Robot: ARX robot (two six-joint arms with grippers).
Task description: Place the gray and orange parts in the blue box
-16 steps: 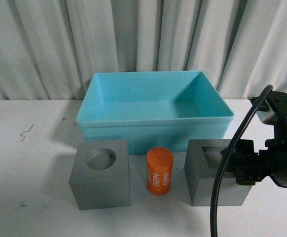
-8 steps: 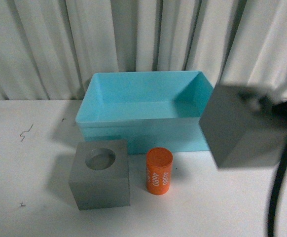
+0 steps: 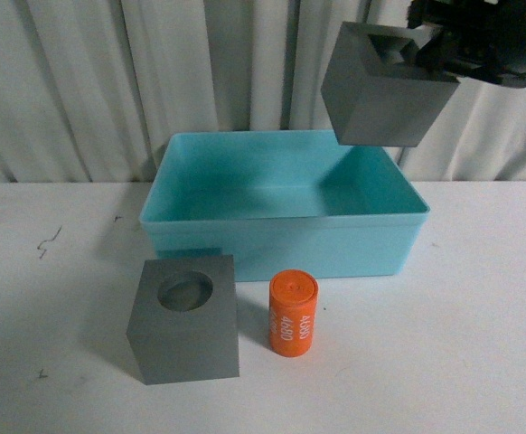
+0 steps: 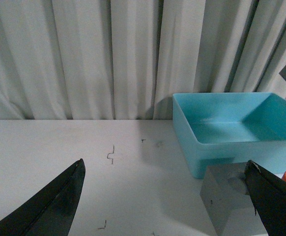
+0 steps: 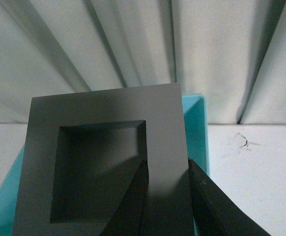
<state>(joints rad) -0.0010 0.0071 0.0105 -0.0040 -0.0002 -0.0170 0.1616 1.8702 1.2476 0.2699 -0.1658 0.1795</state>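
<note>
Holding the rectangular-recess gray cube point(image 3: 385, 90) clamped in my right tool point(image 5: 165, 196) above the empty blue box point(image 3: 281, 220). Round-recess gray cube point(image 3: 186, 325) and orange cylinder point(image 3: 293, 314) pending on the tabletop point(image 3: 480, 344); left tool point(image 4: 167, 206) spread wide, idle

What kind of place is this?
Likely a robot test bench or lab: a bare white table, a pale curtain backdrop, and the right hand holding a gray cube above a blue box.

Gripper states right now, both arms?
Left gripper: open, empty.
Right gripper: closed on the gray cube with the rectangular recess, in the air.
</note>
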